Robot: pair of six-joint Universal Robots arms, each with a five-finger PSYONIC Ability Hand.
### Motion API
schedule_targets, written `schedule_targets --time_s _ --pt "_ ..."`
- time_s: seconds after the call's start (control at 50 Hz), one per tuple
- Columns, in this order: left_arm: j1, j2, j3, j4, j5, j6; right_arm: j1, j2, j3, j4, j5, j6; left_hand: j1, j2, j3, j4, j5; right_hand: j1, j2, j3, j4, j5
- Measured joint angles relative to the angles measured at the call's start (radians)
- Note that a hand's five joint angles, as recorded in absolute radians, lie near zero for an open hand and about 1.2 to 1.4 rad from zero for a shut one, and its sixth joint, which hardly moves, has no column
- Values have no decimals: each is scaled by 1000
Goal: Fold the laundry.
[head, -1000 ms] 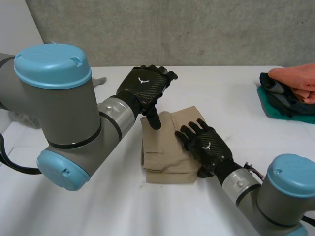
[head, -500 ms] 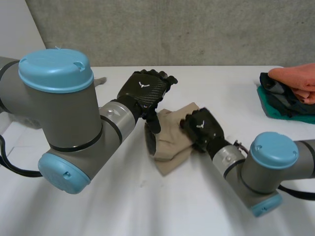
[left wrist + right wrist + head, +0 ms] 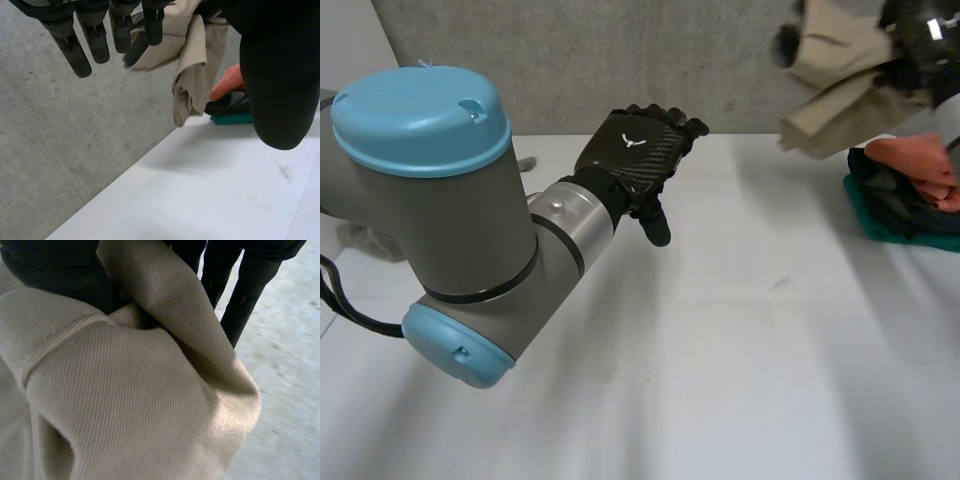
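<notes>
A folded beige cloth [image 3: 835, 75] hangs in the air at the far right, bunched and drooping, with my right hand [image 3: 920, 30] shut on it from the right. In the right wrist view the beige cloth [image 3: 125, 405] is pinched between the thumb and the fingers [image 3: 245, 285]. It hangs just above a stack of folded laundry [image 3: 910, 190]. My left hand [image 3: 635, 155] hovers over the middle of the table, fingers straight and holding nothing. Beyond the fingers [image 3: 95, 35] in the left wrist view, the beige cloth [image 3: 195, 65] dangles in front of the wall.
The stack at the right edge has an orange piece [image 3: 920, 160] on top, with black and teal [image 3: 880, 225] pieces under it. A grey cloth [image 3: 360, 240] lies at the far left behind my left arm. A concrete wall [image 3: 620, 60] closes the table's far side.
My right hand closed on the beige cloth, lifted it off the table and carried it up and right to above the stack. The left hand stayed almost in place.
</notes>
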Motion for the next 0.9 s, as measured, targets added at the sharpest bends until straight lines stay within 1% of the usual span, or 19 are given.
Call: schedule_targets --time_s 0.04,0.12,0.14,0.16,0.18,0.28,0.36,0.38,0.46,0.54,0.66,0.72,0.76,0.78,0.8,0.82,0.86,0.88,0.9 --pt "-9 0 1 0 1 -1 -71 43 -74 -4 -34 46 0 0 0 0 0 0 0 9 3 0" --pt "-20 0 1 2 1 -1 -146 119 -169 -8 -87 105 0 0 0 0 0 0 8 15 5 0" --pt "-25 0 1 3 1 -1 -185 170 -223 -13 -118 136 0 0 0 0 0 0 8 15 5 0" --pt "-26 0 1 3 1 0 -191 178 -232 -15 -122 141 0 0 0 0 0 0 8 15 5 0" --pt "-29 0 1 4 1 0 -223 227 -276 -24 -148 165 0 0 0 0 0 0 9 15 5 9" --pt "-37 0 0 6 1 0 -299 379 -386 -73 -219 207 0 0 0 0 0 0 12 15 5 30" --pt "-40 0 -2 6 1 0 -336 464 -424 -97 -264 214 0 0 0 0 0 0 12 15 5 40" --pt "-41 -2 -4 7 1 0 -358 504 -435 -107 -286 215 0 0 0 0 0 0 12 15 5 40" --pt "-42 -5 -10 7 1 0 -395 551 -441 -118 -318 214 0 0 0 0 0 0 12 15 5 56" --pt "-46 -12 -20 6 1 0 -455 599 -428 -132 -387 211 0 0 0 0 0 0 12 25 6 101" --pt "-52 -17 -28 5 1 0 -486 597 -358 -170 -488 202 0 0 0 0 0 0 12 25 7 128" --pt "-53 -17 -27 5 1 1 -488 582 -325 -191 -509 201 0 0 0 0 0 0 12 25 8 130" --pt "-54 -16 -26 5 1 1 -487 561 -297 -205 -517 201 0 0 0 0 0 1 -17 -31 -67 59" --pt "-54 -16 -25 5 1 2 -486 552 -286 -209 -518 201 0 0 0 0 0 -5 -76 -93 -131 -10" --pt "-54 -15 -24 5 1 2 -486 538 -271 -212 -516 201 0 0 0 0 0 -60 -226 -217 -257 -123" --pt "-54 -13 -23 5 1 2 -485 521 -254 -215 -510 201 0 0 0 0 0 -217 -386 -375 -429 -279" --pt "-55 -11 -22 5 1 2 -484 488 -225 -214 -495 202 0 0 0 0 0 -456 -594 -600 -656 -481" --pt "-55 -9 -20 5 1 2 -484 466 -204 -212 -483 202 0 0 0 0 0 -566 -727 -731 -774 -597" --pt "-56 -8 -20 6 1 2 -484 448 -188 -208 -473 202 0 0 0 0 0 -617 -782 -786 -839 -666"
